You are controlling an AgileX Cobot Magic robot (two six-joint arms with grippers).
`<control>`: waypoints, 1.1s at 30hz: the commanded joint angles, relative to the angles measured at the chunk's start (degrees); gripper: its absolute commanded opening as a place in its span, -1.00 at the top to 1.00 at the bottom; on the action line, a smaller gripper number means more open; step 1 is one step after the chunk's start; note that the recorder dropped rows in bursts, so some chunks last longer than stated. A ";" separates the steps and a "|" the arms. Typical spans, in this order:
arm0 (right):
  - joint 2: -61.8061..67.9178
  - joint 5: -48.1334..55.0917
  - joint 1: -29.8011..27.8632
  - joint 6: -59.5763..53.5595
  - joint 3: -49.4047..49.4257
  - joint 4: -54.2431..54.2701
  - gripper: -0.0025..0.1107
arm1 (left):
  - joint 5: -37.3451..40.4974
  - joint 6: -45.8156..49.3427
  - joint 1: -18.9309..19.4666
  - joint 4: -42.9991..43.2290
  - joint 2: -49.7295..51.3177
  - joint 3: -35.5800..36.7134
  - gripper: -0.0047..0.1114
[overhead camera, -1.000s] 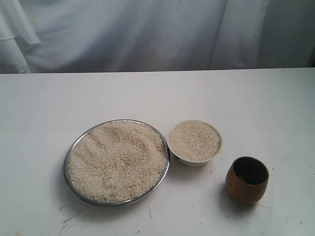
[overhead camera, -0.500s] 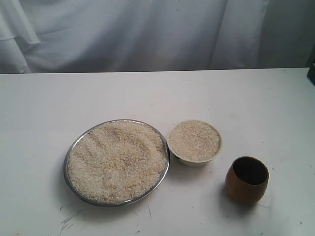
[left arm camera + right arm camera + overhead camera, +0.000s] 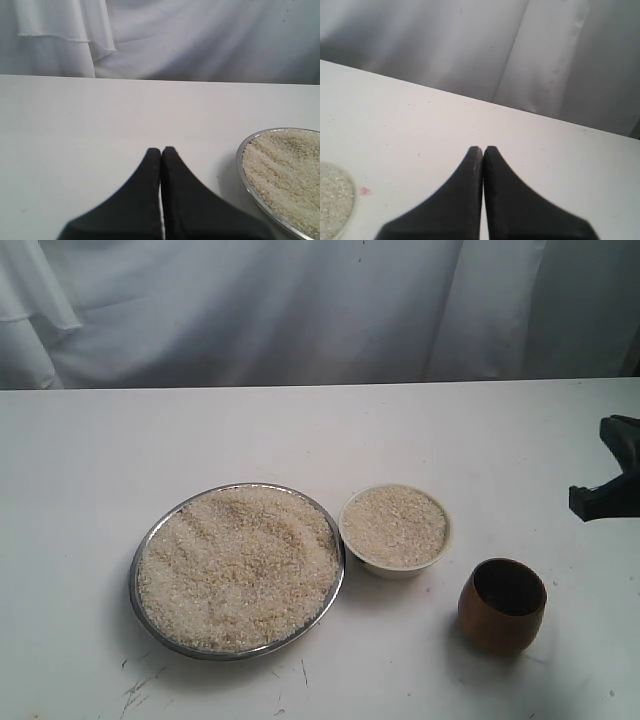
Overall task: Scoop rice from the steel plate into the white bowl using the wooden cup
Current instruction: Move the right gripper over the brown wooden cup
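wooden cup (image 3: 502,605): one, upright on the desk (image 3: 300,430), mouth up, untouched. right fingers (image 3: 475,170): pressed shut, empty. right arm (image 3: 612,475): up and right of the cup in the exterior view, well apart. left fingers (image 3: 150,175): shut, empty, judged beyond the plate from the cup. right arm judged nearer. one bowl (image 3: 395,568), up-left of the cup. one plate (image 3: 135,580), farther left. rice (image 3: 240,565) in both.

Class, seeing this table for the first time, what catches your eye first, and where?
A wide steel plate heaped with rice sits left of centre on the table. A white bowl of rice stands close at its right; a wooden cup stands apart, further right and nearer the camera.
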 commanded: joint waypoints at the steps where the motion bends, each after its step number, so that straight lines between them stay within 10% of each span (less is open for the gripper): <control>1: 1.82 -1.92 -0.05 -6.43 -0.10 7.12 0.96 | -0.36 -0.09 -0.09 -0.04 -0.29 0.26 0.92; 33: 1.56 11.26 0.14 21.14 1.65 2.73 0.96 | -0.36 -0.05 -0.09 -0.04 -0.29 0.26 0.92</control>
